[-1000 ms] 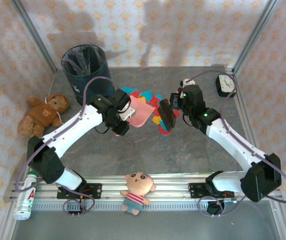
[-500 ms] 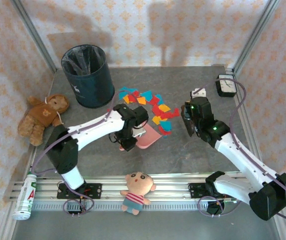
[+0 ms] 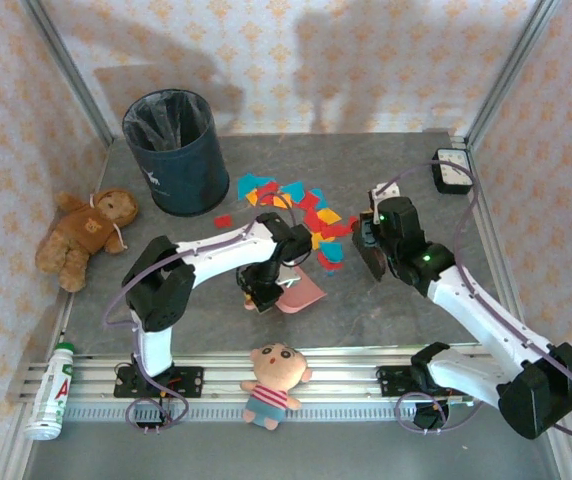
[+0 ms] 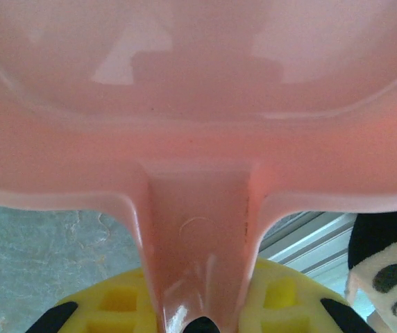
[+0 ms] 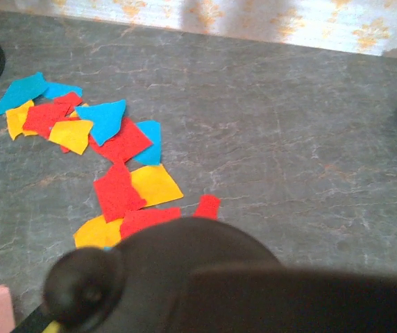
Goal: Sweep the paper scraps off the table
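Note:
The paper scraps, red, blue, orange and yellow, lie in a loose heap at the middle back of the table. In the right wrist view, the paper scraps spread toward the upper left. My left gripper is shut on the handle of a pink dustpan, which sits low on the table just in front of the heap. The yellow fingers clamp the dustpan handle. My right gripper is shut on a black brush, just right of the heap.
A dark blue bin stands at the back left, with a teddy bear left of it. A doll lies on the front rail, a bottle at the front left, a small clock at the back right.
The left arm carried the dustpan from the heap's left side round to its near side and lowered it. The right arm drew the brush rightward off the scraps.

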`<state>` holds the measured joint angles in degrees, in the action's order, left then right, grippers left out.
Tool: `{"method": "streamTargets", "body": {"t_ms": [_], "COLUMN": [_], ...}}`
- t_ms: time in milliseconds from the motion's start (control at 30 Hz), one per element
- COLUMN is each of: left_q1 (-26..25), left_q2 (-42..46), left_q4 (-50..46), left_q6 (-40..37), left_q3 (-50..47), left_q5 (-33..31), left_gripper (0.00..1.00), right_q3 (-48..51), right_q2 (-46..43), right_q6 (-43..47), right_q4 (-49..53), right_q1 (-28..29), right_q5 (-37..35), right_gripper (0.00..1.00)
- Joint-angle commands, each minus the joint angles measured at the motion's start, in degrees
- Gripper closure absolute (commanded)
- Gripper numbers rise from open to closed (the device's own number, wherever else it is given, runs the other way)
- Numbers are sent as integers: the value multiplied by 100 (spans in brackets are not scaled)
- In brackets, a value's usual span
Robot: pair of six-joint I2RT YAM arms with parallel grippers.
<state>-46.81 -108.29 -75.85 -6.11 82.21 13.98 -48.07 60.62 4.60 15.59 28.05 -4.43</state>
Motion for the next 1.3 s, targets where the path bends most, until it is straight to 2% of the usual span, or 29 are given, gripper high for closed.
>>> {"method": "streamTargets", "body": {"t_ms": [0,667,1067,1267], "left_q1": [-39,-31,-21,56], "left_q2": [-72,-1100,-1361,-1251], "left_q4": [-250,-203,-139,-52], "left_q6": [-143,-119,-130,-86], "left_q3": [245,1092,1393,1344], "left_q5": [117,107,102,45], "left_gripper": [100,100,100,100], "right_q3": [43,-62,-111,-220], "right_q2": [70,363,354,256], "right_q6": [15,-38,-125,-133], "right_q4": [-210,-99,-96,-115], "right_q1": [-24,-19,103,130], "right_q5": [250,1193,1981,2156], "right_gripper": [100,100,100,100]}}
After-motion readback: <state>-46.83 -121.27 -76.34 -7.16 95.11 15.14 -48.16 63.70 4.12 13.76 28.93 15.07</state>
